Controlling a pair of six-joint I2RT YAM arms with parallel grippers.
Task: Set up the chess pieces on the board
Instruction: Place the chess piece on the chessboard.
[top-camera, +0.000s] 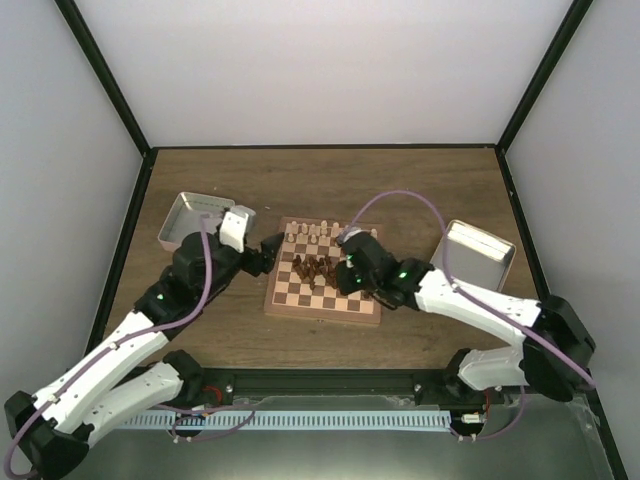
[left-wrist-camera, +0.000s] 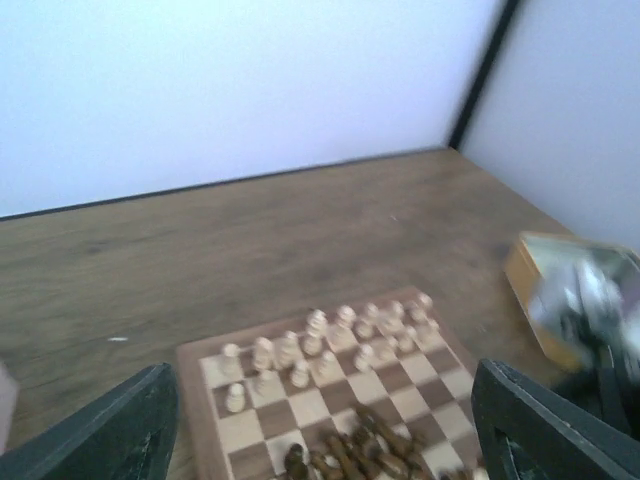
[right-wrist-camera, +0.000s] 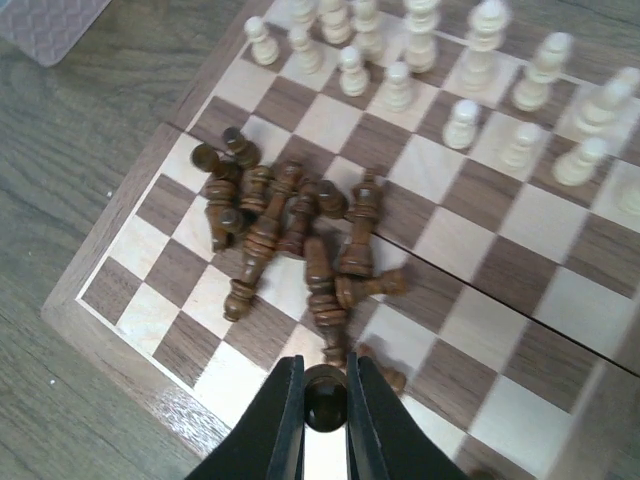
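The right hand (right-wrist-camera: 324, 372) is clamped on one dark chess piece (right-wrist-camera: 325, 395); the left hand (left-wrist-camera: 325, 405) is wide apart. More dark pieces (right-wrist-camera: 300, 235) lie heaped on the board (right-wrist-camera: 520, 330), cream pieces (right-wrist-camera: 400, 85) at 12 o'clock. They look light, hard, rolly: pinch the thin middle.

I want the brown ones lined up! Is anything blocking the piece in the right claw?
Yes: the right claw grips a dark piece, and the heap of fallen dark pieces lies right in front on the board, covering some of its squares.

The right end effector (right-wrist-camera: 323, 374) pinches a dark piece (right-wrist-camera: 324, 398) beside toppled dark pieces (right-wrist-camera: 290, 230) on the board (right-wrist-camera: 148, 318).
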